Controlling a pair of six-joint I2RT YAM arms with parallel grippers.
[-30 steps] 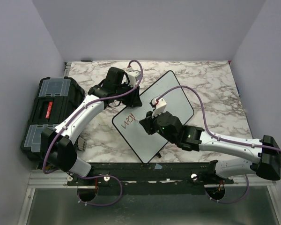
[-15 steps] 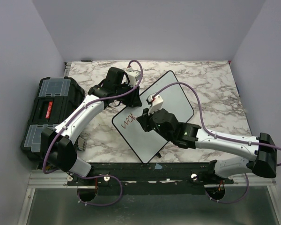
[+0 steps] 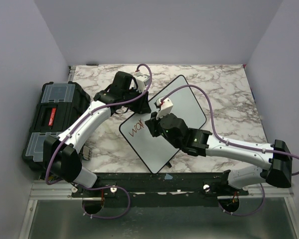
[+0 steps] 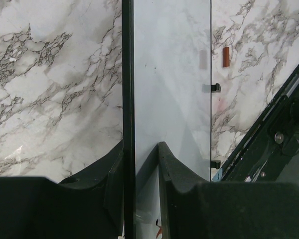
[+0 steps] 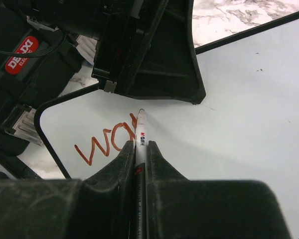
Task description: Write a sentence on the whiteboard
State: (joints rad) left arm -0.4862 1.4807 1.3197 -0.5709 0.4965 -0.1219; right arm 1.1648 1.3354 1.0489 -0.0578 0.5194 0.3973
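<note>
Right wrist view, item one: the marker, white barrel, its tip down on the whiteboard at the end of the red letters.

Item two: the sentence, so far "wa" and the start of a third letter, near the board's rounded corner. Most of it is not yet written.

Item three: the right claw, closed to the width of the barrel and gripping it on both sides. You can see it touching nothing else.

Item four: the left claw, drawn in on the board's black rim with a finger on either side, holding the board. The board stands tilted on the marble bench, just beside the black toolbox.

Handling note, by judgement: press the tip lightly and evenly, so the stroke runs unbroken and the board does not skid. Travel along the line of the letters, lift cleanly between words, and leave room for a second line. Mind the left arm's wrist, which sits close above the tip.
</note>
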